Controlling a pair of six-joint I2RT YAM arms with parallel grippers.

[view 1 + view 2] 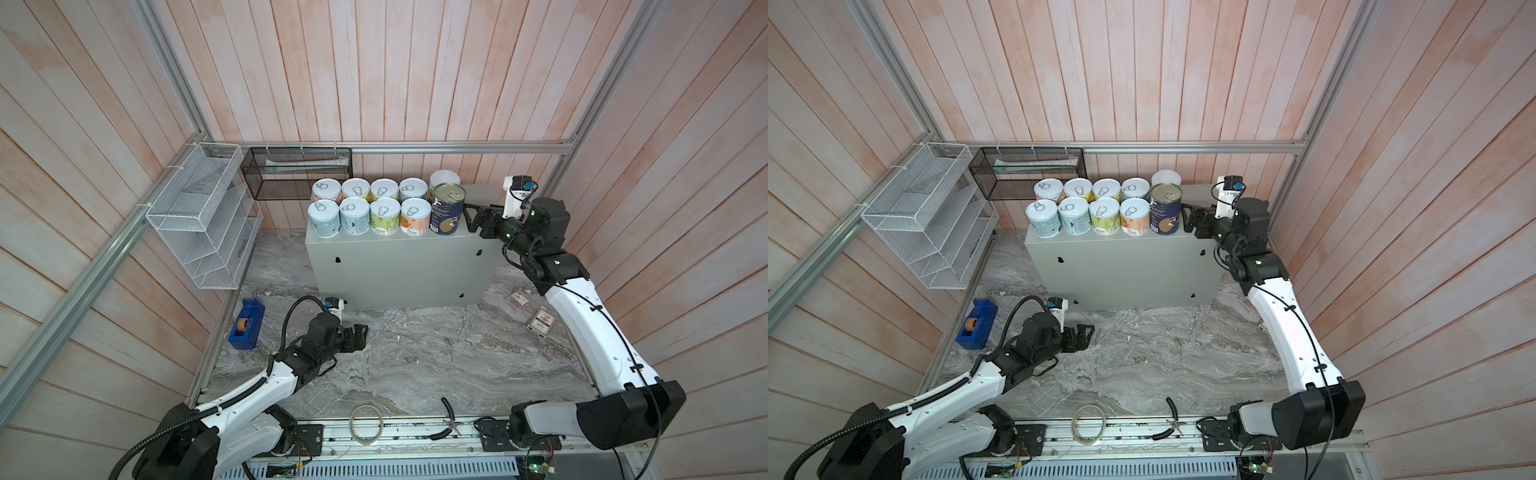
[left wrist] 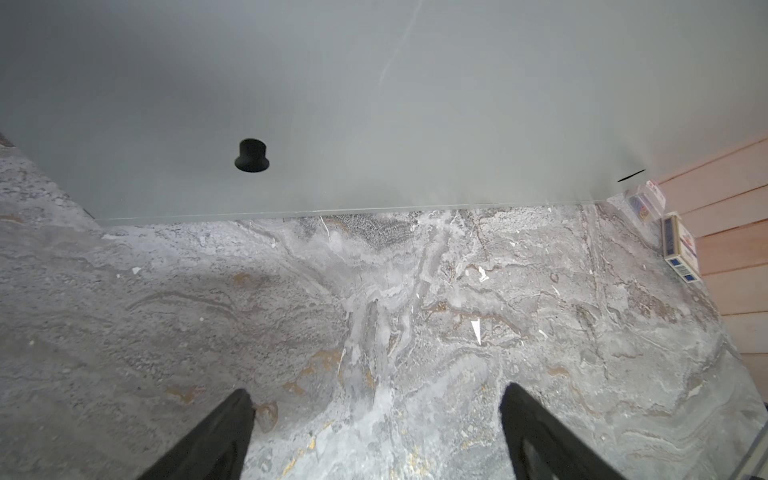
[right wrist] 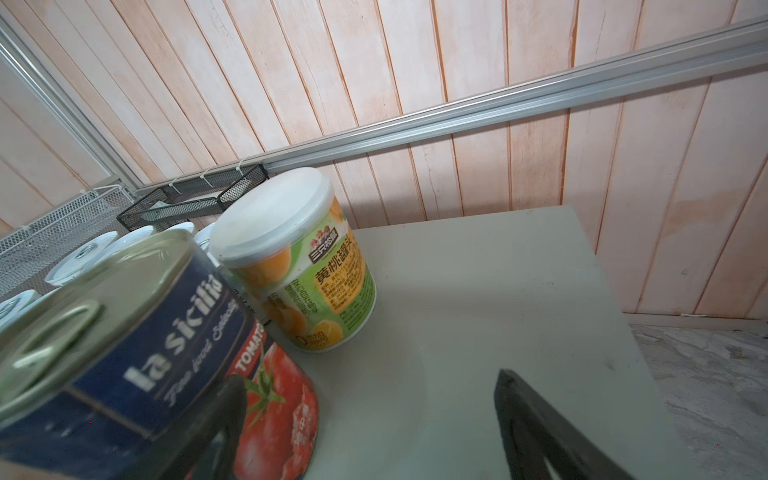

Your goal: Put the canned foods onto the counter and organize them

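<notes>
Ten canned foods (image 1: 384, 208) stand in two rows on the counter (image 1: 399, 270). The right gripper (image 1: 469, 217) is just right of the navy tomato can (image 1: 446, 214), jaws apart and empty. The left gripper (image 1: 362, 337) hangs over the marble, jaws apart.

The left arm (image 1: 249, 386) reaches in low at the lower left of both top views, left pincer (image 1: 361, 333) spread wide. The right arm (image 1: 582, 324) arches up the right side, right pincer (image 1: 470, 217) parted, pointing left.
</notes>
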